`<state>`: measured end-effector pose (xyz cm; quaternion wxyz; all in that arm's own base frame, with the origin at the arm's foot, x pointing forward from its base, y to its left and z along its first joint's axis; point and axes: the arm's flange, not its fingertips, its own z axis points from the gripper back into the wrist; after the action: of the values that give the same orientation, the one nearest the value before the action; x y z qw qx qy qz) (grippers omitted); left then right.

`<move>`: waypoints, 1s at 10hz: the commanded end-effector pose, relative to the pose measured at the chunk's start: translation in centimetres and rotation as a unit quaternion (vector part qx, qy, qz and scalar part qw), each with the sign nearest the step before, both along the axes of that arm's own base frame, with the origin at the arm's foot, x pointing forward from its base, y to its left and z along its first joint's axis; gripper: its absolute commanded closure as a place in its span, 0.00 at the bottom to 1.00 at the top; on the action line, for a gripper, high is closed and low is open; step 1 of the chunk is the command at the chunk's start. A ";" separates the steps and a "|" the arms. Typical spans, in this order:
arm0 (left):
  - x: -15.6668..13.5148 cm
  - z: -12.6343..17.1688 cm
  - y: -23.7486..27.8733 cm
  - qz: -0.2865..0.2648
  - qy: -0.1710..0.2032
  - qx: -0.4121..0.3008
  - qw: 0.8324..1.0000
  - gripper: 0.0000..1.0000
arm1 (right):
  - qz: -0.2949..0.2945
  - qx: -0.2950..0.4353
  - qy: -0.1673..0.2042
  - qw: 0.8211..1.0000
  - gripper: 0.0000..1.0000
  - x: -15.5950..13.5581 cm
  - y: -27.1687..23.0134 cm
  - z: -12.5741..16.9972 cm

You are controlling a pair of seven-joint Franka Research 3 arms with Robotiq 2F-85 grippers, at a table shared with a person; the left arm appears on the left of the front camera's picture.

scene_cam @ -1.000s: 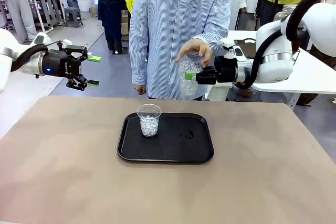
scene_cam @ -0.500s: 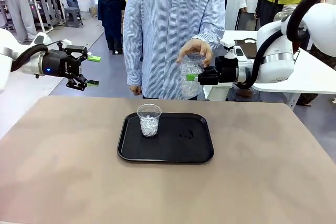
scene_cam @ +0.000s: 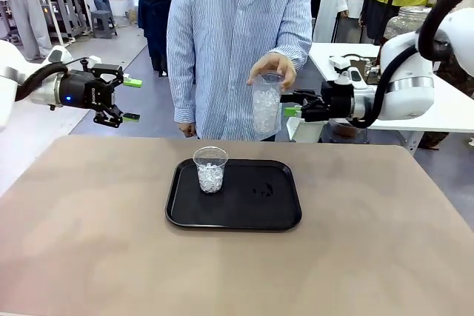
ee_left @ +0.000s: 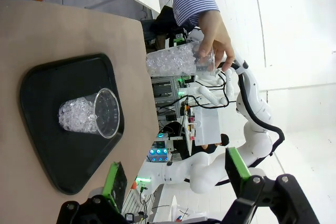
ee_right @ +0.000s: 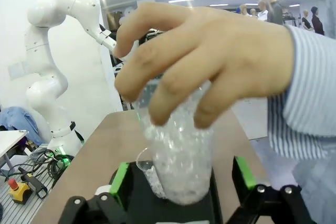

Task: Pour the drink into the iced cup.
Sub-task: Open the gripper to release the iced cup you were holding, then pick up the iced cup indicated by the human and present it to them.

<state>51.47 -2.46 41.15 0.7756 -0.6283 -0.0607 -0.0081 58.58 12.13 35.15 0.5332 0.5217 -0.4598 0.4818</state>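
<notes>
The right end effector (scene_cam: 287, 104) stood released, ice-filled cup (scene_cam: 266, 109) just ahead; a sound grasp required closing below the person's hand (scene_cam: 272, 70).

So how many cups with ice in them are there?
2. One clear plastic cup of ice stands on the black tray; the other clear ice-filled cup is held up in the person's hand.

tray (scene_cam: 285, 216) black | surface (scene_cam: 89, 257) tan | shirt (scene_cam: 222, 35) blue-white striped | cup (scene_cam: 267, 85) just ahead of right claw (scene_cam: 287, 104) clear, ice (scene_cam: 265, 115) white | pads (ee_right: 119, 180) green
</notes>
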 end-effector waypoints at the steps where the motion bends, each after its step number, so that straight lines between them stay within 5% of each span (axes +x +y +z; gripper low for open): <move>1: -0.1 0.1 -0.1 0.002 -0.002 0.000 1.000 0.00 | -0.005 0.005 -0.004 1.000 0.00 -1.3 -2.3 -0.3; 5: -0.1 0.1 -0.1 0.002 -0.002 0.000 1.000 0.00 | -0.009 -0.005 -0.049 0.999 0.00 -3.8 -7.7 -1.8; 10: -0.1 0.1 -0.1 0.002 -0.002 0.000 1.000 0.00 | -0.041 -0.005 -0.060 0.997 0.00 -5.1 -9.6 -2.7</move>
<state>51.47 -2.44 41.15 0.7756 -0.6283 -0.0608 -0.0079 54.22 2.22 32.08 0.5304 0.4836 -0.4964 0.4882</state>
